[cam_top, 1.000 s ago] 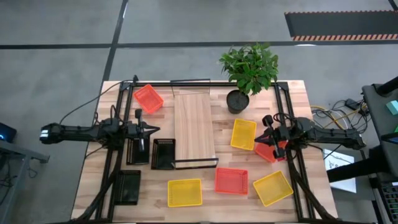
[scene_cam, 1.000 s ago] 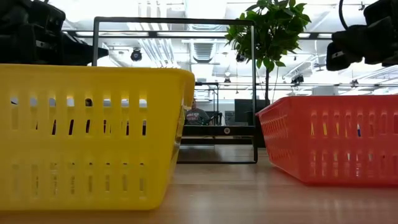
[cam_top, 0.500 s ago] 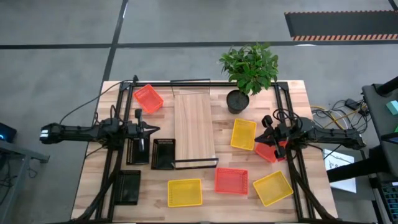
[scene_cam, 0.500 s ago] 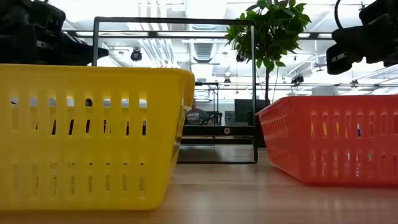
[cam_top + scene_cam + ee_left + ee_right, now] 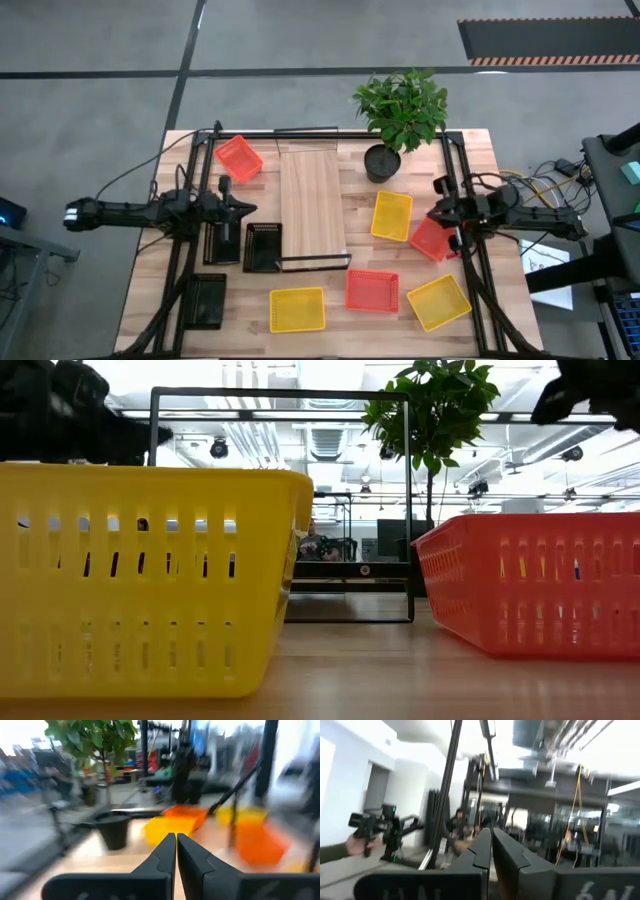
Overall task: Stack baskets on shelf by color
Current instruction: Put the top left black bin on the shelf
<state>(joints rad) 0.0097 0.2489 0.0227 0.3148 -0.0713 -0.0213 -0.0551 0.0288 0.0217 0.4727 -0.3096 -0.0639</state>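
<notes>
The shelf (image 5: 313, 205), a light-wood panel in a thin black frame, lies mid-table. Around it lie the baskets: red ones (image 5: 238, 158) (image 5: 371, 290) (image 5: 431, 240), yellow ones (image 5: 391, 215) (image 5: 297, 309) (image 5: 438, 301) and black ones (image 5: 263, 246) (image 5: 206, 300). Each rests flat on the tabletop. My left gripper (image 5: 252, 207) (image 5: 176, 836) is shut, level, left of the shelf, above a black basket. My right gripper (image 5: 434, 212) (image 5: 491, 831) is shut and tipped upward, above the right-hand red basket. In the low view a yellow basket (image 5: 150, 580) and a red basket (image 5: 530, 580) stand close.
A potted plant (image 5: 400, 115) in a black pot (image 5: 381, 162) stands at the far edge, right of the shelf. Black frame rails (image 5: 190, 200) (image 5: 468, 260) run along the table's left and right sides. Bare wood shows between the near baskets and the shelf.
My right gripper has risen and tipped its fingers upward, leaving more of the red basket under it in sight; in the low view it has climbed to the picture's top edge. My left gripper has rolled a little in place. Both stay shut. No basket has moved.
</notes>
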